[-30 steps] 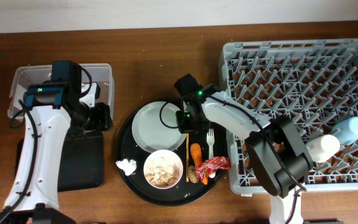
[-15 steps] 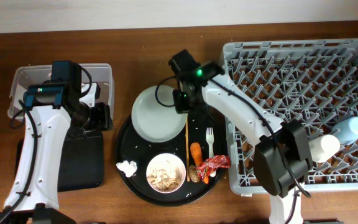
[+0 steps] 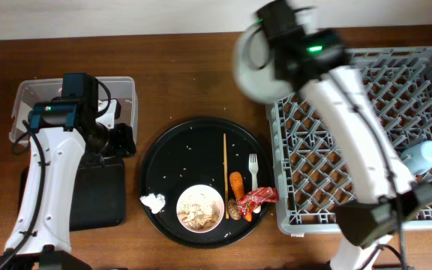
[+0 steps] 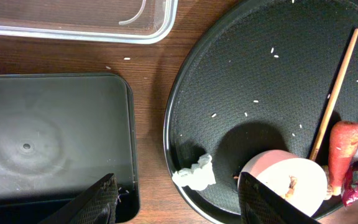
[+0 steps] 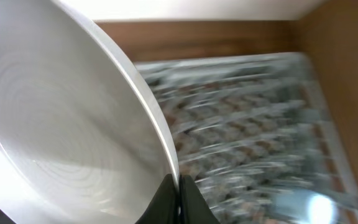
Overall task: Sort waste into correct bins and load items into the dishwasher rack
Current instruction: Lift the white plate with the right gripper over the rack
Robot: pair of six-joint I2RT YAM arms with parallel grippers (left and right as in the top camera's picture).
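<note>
Overhead first: the right arm (image 3: 351, 135) is reared up high towards the camera, forearm sloping down across the rack (image 3: 396, 82); the plate (image 3: 252, 66) hangs tilted from the right jaws, clear of the table; the rack sits below those jaws and off to their right. This looks like the plate-loading step; the next move calls for carrying it right over the pegs, standing it on edge, and lowering it between two rows before letting go. Far below and behind the jaws, bowl (image 3: 199, 208), chopstick (image 3: 225, 176), fork (image 3: 253, 171), carrot (image 3: 236, 184) and wrapper (image 3: 257, 199) wait on the round tray (image 3: 171, 150).

Left wrist now: the left arm (image 3: 47, 172) is bent low; left jaws spread wide, gripping nothing; the tissue (image 4: 194, 174) lies just under the gap; the black bin (image 4: 48, 137) is beneath one finger (image 4: 98, 202), the tub (image 4: 73, 18) ahead.

Right wrist: jaws clenched on the plate's rim; the rack is a blur beyond them.
</note>
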